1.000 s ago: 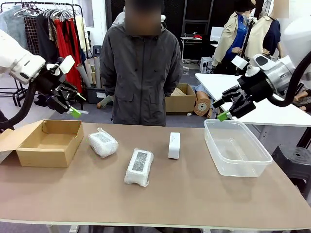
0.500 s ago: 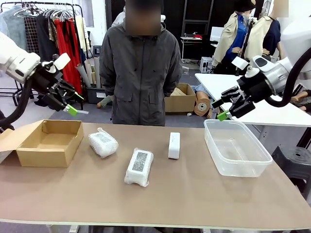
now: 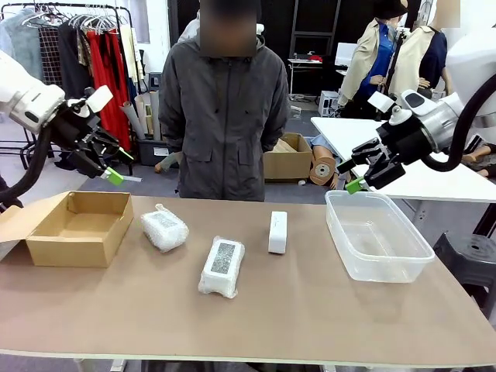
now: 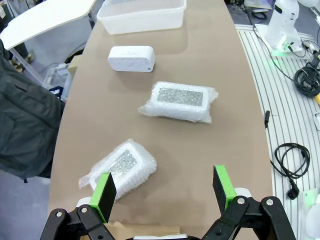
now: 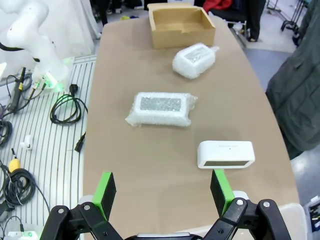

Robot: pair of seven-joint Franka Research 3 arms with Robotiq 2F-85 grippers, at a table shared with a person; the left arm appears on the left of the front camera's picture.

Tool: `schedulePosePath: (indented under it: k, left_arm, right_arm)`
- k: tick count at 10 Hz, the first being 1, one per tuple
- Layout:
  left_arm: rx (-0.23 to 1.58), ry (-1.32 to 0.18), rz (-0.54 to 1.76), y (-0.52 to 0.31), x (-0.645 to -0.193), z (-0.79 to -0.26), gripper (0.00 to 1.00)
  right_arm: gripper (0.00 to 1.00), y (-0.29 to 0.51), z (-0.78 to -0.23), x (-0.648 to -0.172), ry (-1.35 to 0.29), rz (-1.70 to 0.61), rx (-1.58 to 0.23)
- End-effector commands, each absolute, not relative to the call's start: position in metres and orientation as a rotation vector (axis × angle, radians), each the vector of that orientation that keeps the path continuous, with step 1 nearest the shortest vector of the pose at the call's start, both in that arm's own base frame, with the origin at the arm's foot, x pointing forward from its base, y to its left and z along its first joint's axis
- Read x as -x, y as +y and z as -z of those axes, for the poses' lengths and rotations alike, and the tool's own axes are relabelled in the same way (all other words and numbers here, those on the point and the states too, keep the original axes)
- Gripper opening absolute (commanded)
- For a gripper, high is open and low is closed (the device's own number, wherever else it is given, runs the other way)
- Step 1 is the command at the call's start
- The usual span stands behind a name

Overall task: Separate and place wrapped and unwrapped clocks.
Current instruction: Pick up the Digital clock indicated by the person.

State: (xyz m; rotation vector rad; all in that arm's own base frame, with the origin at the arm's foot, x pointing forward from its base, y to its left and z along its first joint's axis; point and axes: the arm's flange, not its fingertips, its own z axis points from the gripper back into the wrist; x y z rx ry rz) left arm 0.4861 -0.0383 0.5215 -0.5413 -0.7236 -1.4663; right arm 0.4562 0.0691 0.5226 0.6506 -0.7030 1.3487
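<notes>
Two bubble-wrapped clocks lie on the brown table: one (image 3: 163,228) (image 4: 119,166) (image 5: 195,59) nearer the cardboard box, the other (image 3: 222,266) (image 4: 179,100) (image 5: 162,108) toward the front middle. A bare white clock (image 3: 277,232) (image 4: 131,58) (image 5: 225,153) stands on its edge beyond them. My left gripper (image 3: 115,167) (image 4: 166,189) hangs open in the air above the box's far side, holding nothing. My right gripper (image 3: 350,176) (image 5: 163,187) is open too, raised over the far left corner of the clear tub.
An open brown cardboard box (image 3: 79,226) (image 5: 181,24) sits at the table's left end and a clear plastic tub (image 3: 376,234) (image 4: 142,15) at the right. A person in a dark jacket (image 3: 225,108) stands at the far edge.
The left gripper barely moved over the last second. The right gripper barely shifted. The clocks stayed where they were.
</notes>
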Motion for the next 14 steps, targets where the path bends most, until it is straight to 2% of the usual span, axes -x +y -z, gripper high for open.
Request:
schedulePosePath:
  k: [1,8,10,14]
  left_arm:
    - [0.547,-0.734,1.465,-0.038,-0.486,-0.523,1.0]
    - [0.541,-0.723,1.467,-0.039,-0.486,-0.521,1.0]
    - [0.597,-0.713,1.486,-0.039,-0.493,-0.529,1.0]
    - [0.625,-0.7,1.493,-0.036,-0.505,-0.53,1.0]
  right_arm:
    - [1.0,0.067,-0.525,-0.455,-0.706,-1.356,-0.651]
    - [1.0,0.068,-0.523,-0.456,-0.703,-1.346,-0.648]
    - [1.0,0.067,-0.521,-0.464,-0.701,-1.349,-0.709]
    - [1.0,0.059,-0.521,-0.473,-0.75,-1.329,-0.704]
